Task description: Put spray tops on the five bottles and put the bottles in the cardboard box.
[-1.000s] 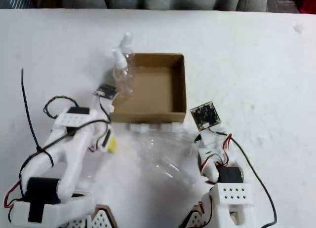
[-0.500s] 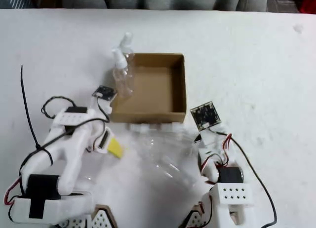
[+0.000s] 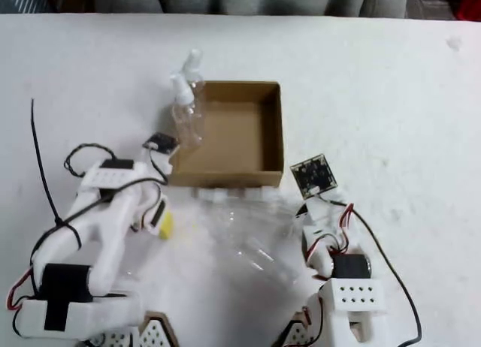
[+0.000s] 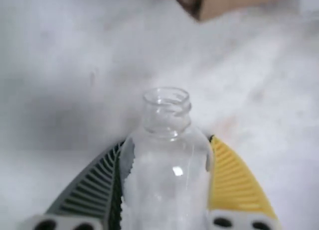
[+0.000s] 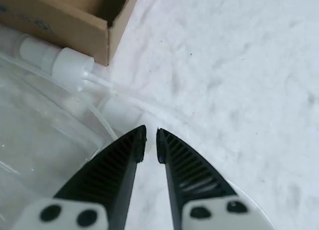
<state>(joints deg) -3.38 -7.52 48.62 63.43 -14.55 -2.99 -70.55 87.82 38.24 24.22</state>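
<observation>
- Left gripper (image 4: 166,153): clamped on an uncapped clear bottle (image 4: 167,108), to the near left of the cardboard box (image 3: 225,179).
- Right gripper (image 5: 148,143): fingers closed, empty, by the box's near-right corner, beside a loose spray top (image 5: 70,66).

Inside cardboard box (image 3: 225,133), along left wall: two capped bottles (image 3: 186,110); before box front: spray tops (image 5: 60,63).

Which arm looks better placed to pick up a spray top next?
Right: the right jaws are empty, with a loose spray top just ahead beside the cardboard box; the left jaws grip a topless bottle.
</observation>
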